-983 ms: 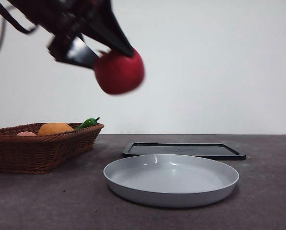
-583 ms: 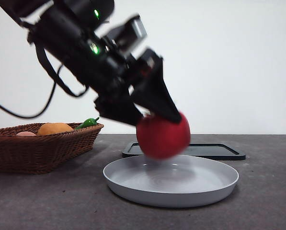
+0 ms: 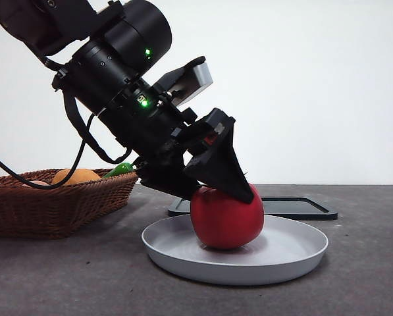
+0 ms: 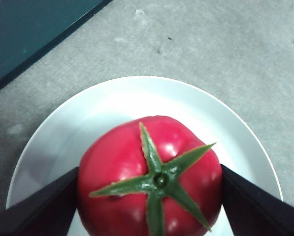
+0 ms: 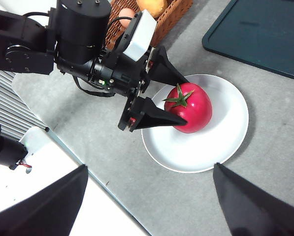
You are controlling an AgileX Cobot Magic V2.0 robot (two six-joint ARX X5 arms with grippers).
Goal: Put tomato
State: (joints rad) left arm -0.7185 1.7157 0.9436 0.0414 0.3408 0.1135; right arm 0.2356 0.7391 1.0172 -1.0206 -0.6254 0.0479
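The glossy red tomato (image 3: 226, 220) with its green stem rests on the white plate (image 3: 295, 253), a little left of the plate's middle. My left gripper (image 3: 226, 191) reaches down from the upper left, shut on the tomato (image 4: 149, 182), with one black jaw on each side of it. From high above, the right wrist view shows the tomato (image 5: 191, 108) in the left gripper (image 5: 183, 101) on the plate (image 5: 225, 132). My right gripper (image 5: 149, 167) hangs up there, open and holding nothing.
A wicker basket (image 3: 51, 204) at the left holds an orange fruit (image 3: 78, 176) and a green pepper (image 3: 120, 169). A dark flat tray (image 3: 295, 207) lies just behind the plate. The table's edge (image 5: 63, 142) runs near the left arm's base.
The left gripper has carried the tomato down and to the right, from high above the basket's side onto the plate, where it now rests.
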